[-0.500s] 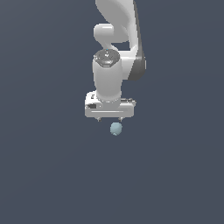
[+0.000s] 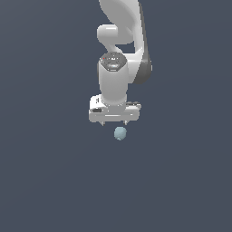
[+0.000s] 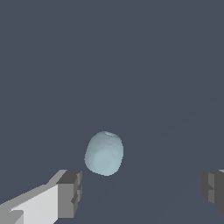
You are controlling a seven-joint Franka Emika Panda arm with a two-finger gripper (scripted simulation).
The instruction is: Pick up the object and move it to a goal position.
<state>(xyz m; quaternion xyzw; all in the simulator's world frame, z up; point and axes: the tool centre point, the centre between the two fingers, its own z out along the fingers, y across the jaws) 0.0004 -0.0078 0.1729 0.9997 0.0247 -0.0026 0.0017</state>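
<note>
The small pale blue-grey ball [image 2: 120, 133] lies on the dark desk [image 2: 50, 181], just below the claw [image 2: 114, 123] and a little toward the exterior view's right of its middle. Nearly round, it offers no long axis to match. In the wrist view the ball [image 3: 104, 153] sits ahead of the wide-spread fingers [image 3: 70, 193], nearer one; the claw holds and touches nothing.

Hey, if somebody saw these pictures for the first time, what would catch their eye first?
Probably the big white arm hanging down the middle of the exterior view against a plain dark grey background. Right under its gripper sits a small pale blue-grey ball, the only other thing in the scene. In the wrist view the ball lies between the widely spread fingers, touching neither.
</note>
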